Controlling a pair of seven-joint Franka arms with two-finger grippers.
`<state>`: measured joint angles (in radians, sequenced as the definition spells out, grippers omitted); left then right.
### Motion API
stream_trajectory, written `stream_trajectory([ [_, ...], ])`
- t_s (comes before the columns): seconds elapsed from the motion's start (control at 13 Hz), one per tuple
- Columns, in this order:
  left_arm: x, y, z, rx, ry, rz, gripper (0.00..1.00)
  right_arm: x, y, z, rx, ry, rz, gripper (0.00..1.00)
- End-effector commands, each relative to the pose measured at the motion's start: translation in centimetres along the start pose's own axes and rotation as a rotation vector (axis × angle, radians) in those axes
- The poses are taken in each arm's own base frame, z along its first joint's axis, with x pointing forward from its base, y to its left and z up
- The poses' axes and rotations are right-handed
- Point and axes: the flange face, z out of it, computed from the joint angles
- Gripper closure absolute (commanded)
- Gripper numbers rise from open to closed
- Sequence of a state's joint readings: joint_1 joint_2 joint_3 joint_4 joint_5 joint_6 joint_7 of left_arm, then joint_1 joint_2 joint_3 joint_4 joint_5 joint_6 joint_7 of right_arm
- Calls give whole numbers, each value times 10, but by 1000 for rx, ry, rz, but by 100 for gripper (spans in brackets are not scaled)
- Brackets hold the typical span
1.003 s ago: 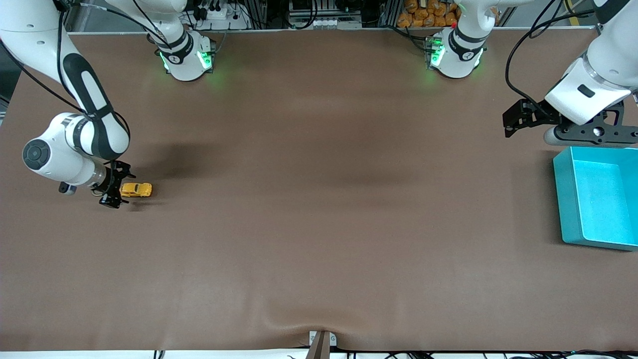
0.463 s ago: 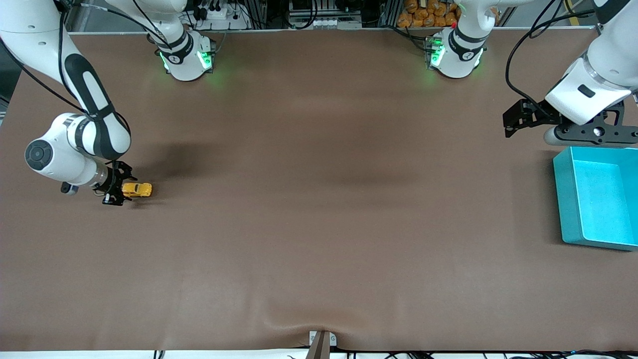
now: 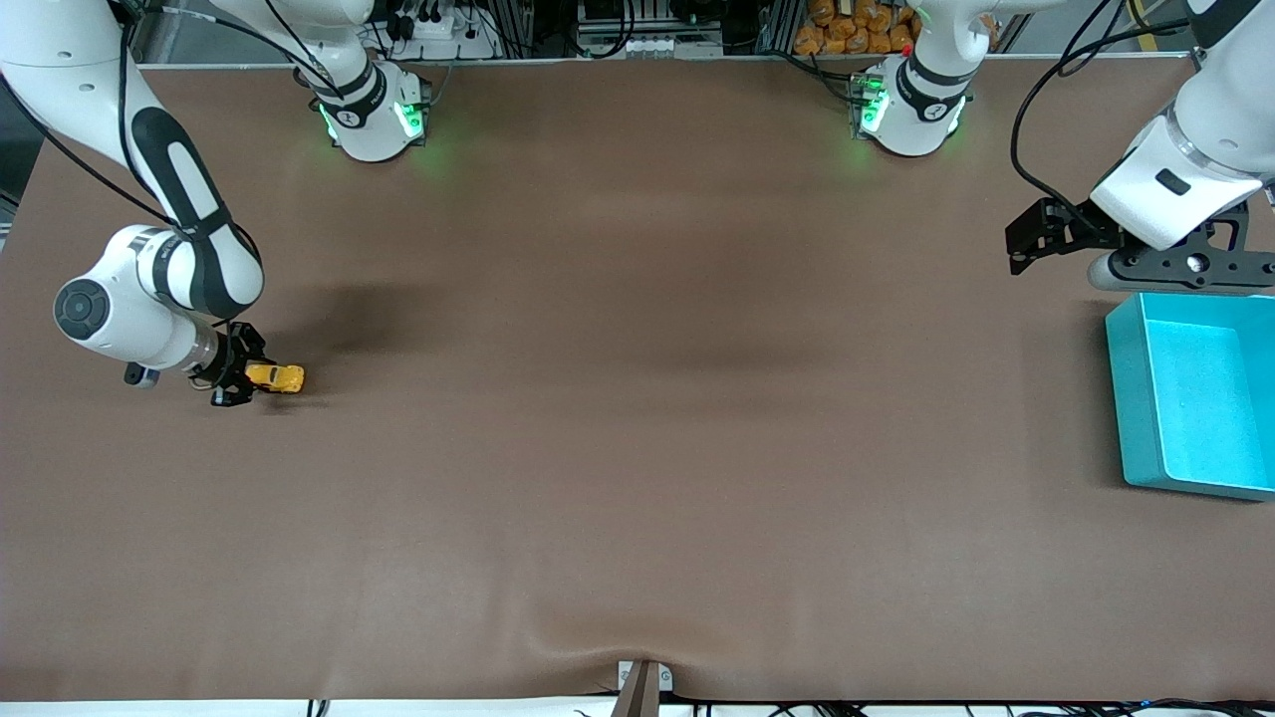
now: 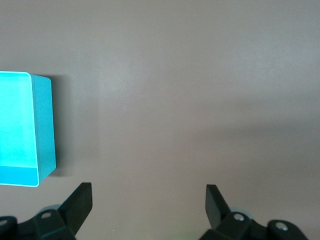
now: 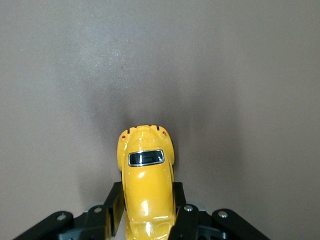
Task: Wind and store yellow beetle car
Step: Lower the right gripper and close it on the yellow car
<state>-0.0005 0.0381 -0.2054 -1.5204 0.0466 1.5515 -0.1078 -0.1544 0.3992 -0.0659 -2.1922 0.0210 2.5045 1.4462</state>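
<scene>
While its fingers [image 5: 114, 210] press against both flanks of the yellow beetle car [image 3: 276, 377], the right gripper [image 3: 239, 378] sits low at the middle left of the front view, grasping the toy on the brown table [image 3: 637, 418]. At the upper right the left gripper [image 4: 149, 205] waits spread wide with nothing between its fingers, above the table just beside the teal bin [image 3: 1131, 398]
</scene>
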Motion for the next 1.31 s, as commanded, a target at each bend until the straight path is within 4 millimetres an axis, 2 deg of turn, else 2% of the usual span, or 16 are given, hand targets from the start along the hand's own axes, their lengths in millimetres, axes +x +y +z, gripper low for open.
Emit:
stream_trajectory([
  [0.0,0,-3,-5,6,14,16,0,-5,2,3,-2,13,-8,69],
  [0.54,0,-2,-5,6,17,16,0,-5,4,16,-27,43,-50,71],
  [0.77,0,-4,-4,6,13,15,0,2,4,28,-36,67,-77,71],
  [1.23,0,0,-5,6,15,21,0,28,5,34,-14,73,-53,71],
])
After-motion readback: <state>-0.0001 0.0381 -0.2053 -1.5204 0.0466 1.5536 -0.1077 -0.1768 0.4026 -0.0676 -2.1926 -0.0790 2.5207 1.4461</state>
